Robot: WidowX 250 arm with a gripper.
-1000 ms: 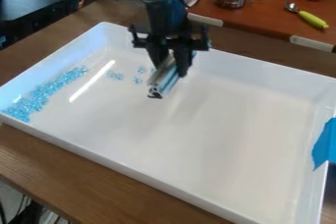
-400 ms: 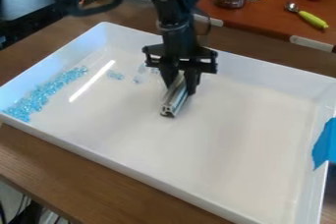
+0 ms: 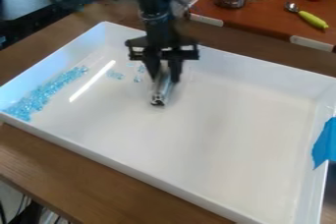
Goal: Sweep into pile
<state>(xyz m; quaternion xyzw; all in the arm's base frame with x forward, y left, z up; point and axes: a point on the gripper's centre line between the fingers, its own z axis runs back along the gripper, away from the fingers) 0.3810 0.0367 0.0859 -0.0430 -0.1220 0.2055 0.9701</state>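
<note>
Beads [image 3: 42,93] lie in a long drift along one wall of the tray [image 3: 230,129], well to the left of the end effector [image 3: 164,78] in the view, while a few stray beads [image 3: 115,75] sit just left of it. The end effector is clamped on a metal bar [image 3: 160,94]; whether the bar touches the tray cannot be told. The likely job is pushing the strays leftward to the drift. If the bar rides too high, it would skim over them; pressed too hard, it could twist in the grip. A stroke with the bar end-on, too narrow a front, might let beads slip around either side. Strays behind the end effector, close to the far wall, could get missed.
</note>
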